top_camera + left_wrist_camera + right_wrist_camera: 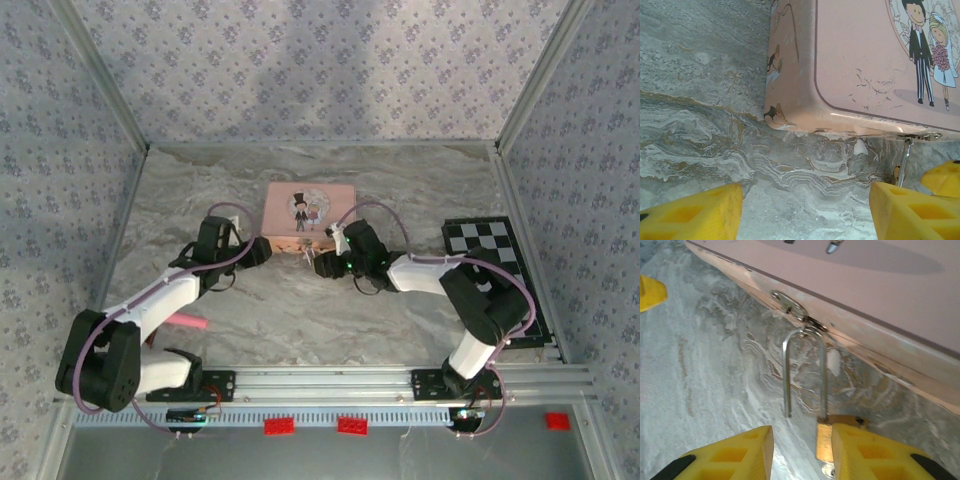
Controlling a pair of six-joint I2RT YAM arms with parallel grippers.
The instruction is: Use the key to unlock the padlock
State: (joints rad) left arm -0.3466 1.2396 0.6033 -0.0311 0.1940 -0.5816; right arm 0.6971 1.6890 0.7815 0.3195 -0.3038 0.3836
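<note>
Tiny brass padlock [824, 442] lies hooked to the clasp [790, 302] on the pink box [880, 315], near side. The right gripper [802, 455], jaws apart, seemingly brushes its body; the left gripper [805, 215] gapes empty by the box's corner.

Brass padlock [823, 441] with shiny metal shackle [785, 375]; glossy pink box [855, 60]; matt marbled table [700, 65].

Top external camera: high behind the near edge of the desk [300, 310], looking down and forward over its whole surface. Left wrist camera: low and close, facing the pink box [850, 60] at its near-left corner. Right wrist camera: closer, facing its near edge. Both wrist views share the padlock [824, 442] at that edge.
</note>
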